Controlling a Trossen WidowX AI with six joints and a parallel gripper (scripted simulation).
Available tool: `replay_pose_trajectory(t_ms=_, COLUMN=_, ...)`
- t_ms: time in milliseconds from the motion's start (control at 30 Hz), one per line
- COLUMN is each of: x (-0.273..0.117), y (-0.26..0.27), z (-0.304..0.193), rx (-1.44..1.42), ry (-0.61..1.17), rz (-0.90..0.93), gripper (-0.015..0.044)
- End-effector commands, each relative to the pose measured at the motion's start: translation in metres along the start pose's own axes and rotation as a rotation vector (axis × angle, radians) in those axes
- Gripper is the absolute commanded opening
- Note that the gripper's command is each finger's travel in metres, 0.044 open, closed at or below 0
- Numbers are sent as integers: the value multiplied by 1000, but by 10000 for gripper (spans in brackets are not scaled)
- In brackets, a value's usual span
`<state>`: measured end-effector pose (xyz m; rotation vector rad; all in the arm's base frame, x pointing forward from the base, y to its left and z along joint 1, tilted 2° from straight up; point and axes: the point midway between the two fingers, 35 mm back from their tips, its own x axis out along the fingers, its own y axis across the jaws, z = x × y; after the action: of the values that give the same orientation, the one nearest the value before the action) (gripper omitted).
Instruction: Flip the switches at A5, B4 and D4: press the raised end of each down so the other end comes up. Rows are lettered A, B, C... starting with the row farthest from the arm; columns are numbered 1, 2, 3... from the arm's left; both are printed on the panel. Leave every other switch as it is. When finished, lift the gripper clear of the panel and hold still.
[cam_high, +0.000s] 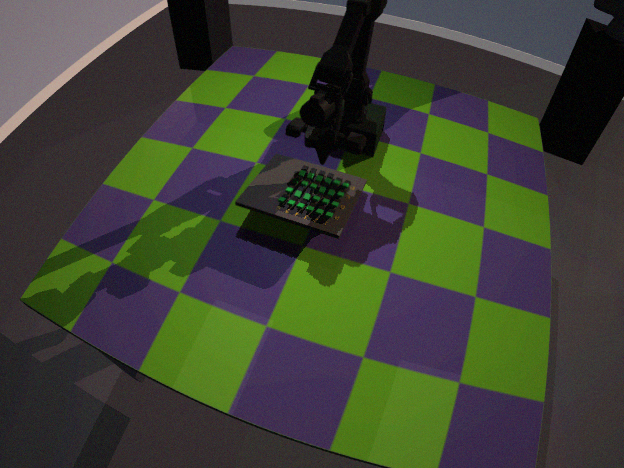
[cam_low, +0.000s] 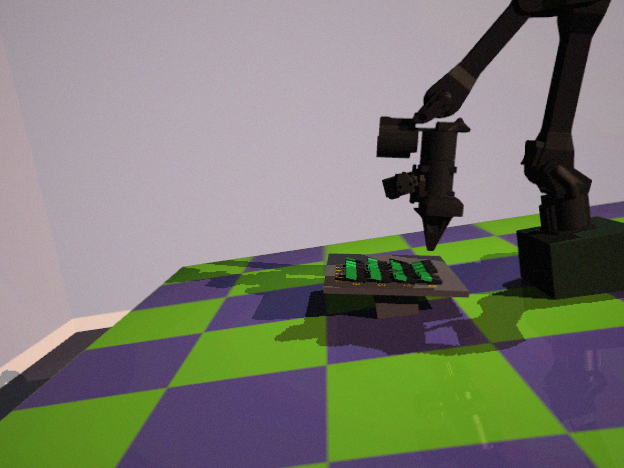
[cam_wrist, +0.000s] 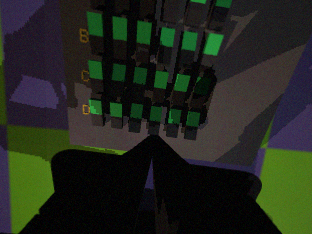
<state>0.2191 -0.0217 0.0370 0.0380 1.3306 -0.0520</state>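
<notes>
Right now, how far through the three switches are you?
Done: unclear. A5 is out of the wrist view, and B4 looks much like its neighbours, so I can't confirm either flip. In hand: the shut gripper hovers above the panel's arm-side edge, with its tip lined up just short of D4, not touching. Left: press D4, then lift clear and hold.
</notes>
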Motion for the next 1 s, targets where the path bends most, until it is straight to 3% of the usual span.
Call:
replay_pose_trajectory(t_ms=0, x=11, y=0, z=-2, rx=-6, ry=2, rz=3, gripper=0)
replay_pose_trajectory(t_ms=967, x=26, y=0, z=-2, rx=-6, ry=2, rz=3, gripper=0)
